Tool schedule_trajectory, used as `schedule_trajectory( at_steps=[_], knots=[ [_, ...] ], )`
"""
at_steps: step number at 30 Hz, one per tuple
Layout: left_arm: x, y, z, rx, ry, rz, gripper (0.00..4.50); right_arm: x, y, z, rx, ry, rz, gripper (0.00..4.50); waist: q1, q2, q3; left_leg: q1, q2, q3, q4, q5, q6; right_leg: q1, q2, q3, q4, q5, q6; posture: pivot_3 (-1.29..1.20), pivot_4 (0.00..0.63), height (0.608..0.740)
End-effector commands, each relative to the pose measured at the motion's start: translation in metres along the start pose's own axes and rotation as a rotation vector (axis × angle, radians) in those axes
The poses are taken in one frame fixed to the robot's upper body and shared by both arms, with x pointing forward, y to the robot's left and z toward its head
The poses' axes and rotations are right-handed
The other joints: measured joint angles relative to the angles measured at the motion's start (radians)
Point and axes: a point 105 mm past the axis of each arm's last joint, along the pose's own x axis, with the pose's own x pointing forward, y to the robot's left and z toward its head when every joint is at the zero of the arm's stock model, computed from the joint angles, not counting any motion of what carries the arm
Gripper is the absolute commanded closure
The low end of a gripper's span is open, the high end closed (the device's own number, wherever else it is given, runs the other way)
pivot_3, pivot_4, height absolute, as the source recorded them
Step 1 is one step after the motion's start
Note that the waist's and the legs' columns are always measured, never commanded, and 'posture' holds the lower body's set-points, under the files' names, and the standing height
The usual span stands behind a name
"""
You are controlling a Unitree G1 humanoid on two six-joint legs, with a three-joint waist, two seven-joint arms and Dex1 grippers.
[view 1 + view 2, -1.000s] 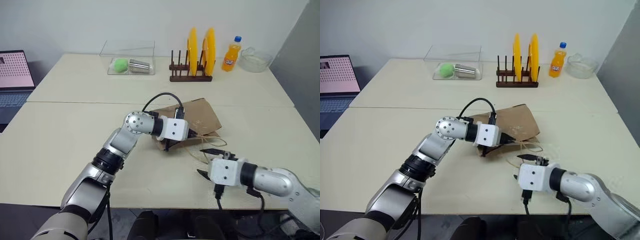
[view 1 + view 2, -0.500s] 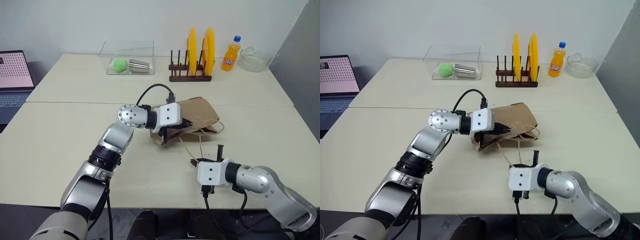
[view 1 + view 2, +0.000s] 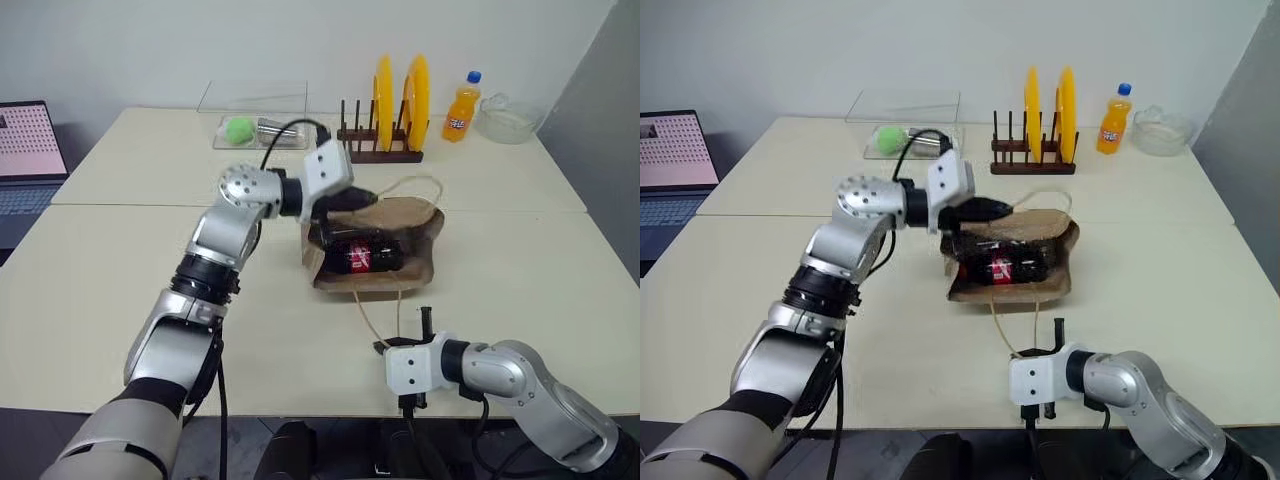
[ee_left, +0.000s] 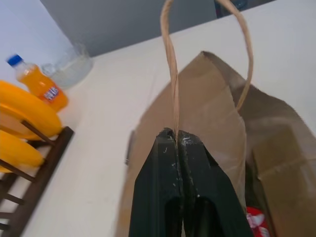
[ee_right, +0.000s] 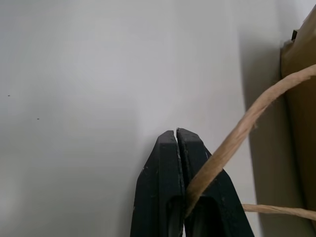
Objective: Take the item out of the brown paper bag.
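Lifted bag (image 3: 400, 215) reveals red-labelled bottle (image 3: 360, 255).

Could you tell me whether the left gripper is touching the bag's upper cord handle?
Touching. In the left wrist view the left gripper is shut on the cord handle, which rises straight out from between its fingertips above the brown paper bag.

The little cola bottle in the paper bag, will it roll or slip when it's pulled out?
The cola bottle lies on its side in the open paper bag, so it would probably roll once free. Its rounded, likely smooth body could slip in narrow jaws. It looks small and probably light.
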Motion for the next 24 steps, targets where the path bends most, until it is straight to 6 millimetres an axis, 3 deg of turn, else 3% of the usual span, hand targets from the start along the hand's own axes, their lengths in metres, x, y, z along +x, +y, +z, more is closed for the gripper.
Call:
schedule_trajectory(
  at_steps=[1, 8, 11, 14, 19, 24],
  knots=[
    [-0.003, 0.011, 0.012, 0.018, -0.042, 0.038, 4.5, -0.002, 0.0, 0.007, -0.029, -0.018, 0.0, 4.48, 0.0, 0.0, 0.0, 0.0, 0.0, 0.0, 0.0, 0.0, 0.0, 0.0, 0.0, 0.0, 0.0, 0.0, 0.0, 0.0, 0.15, 0.74],
    [-0.007, 0.016, 0.032, 0.018, -0.132, 0.039, 4.5, -0.005, -0.014, 0.012, 0.012, -0.031, -0.061, 4.48, 0.0, 0.0, 0.0, 0.0, 0.0, 0.0, 0.0, 0.001, -0.002, 0.0, 0.0, 0.0, 0.0, 0.0, 0.0, 0.0, 0.15, 0.74],
    [-0.009, 0.011, 0.035, 0.03, -0.153, 0.005, 4.5, -0.008, -0.023, 0.016, 0.071, -0.05, -0.087, 3.88, -0.001, 0.0, 0.0, 0.0, 0.0, 0.0, 0.0, 0.002, -0.003, 0.0, 0.0, 0.0, 0.001, 0.0, 0.0, 0.0, 0.15, 0.74],
    [-0.011, 0.002, 0.036, 0.042, -0.167, -0.036, 4.5, -0.014, -0.028, 0.022, 0.144, -0.08, -0.074, 2.91, -0.001, 0.0, 0.0, 0.0, 0.0, 0.0, 0.0, 0.002, -0.003, -0.001, 0.0, 0.0, 0.001, 0.0, 0.0, 0.0, 0.15, 0.74],
    [-0.014, -0.006, 0.035, 0.037, -0.182, -0.05, 4.5, -0.051, -0.048, 0.039, 0.384, -0.191, -0.067, 2.91, 0.0, 0.0, 0.0, 0.0, 0.0, -0.001, 0.0, 0.002, -0.003, -0.001, 0.0, 0.0, 0.001, 0.0, 0.0, 0.0, 0.15, 0.74],
    [-0.015, -0.01, 0.03, 0.054, -0.17, -0.053, 4.5, -0.088, -0.055, 0.048, 0.457, -0.227, -0.002, 2.91, 0.001, 0.0, 0.0, -0.001, 0.0, -0.001, 0.0, 0.0, 0.0, -0.001, -0.001, -0.001, 0.001, 0.0, 0.0, 0.0, 0.15, 0.74]
  ],
)
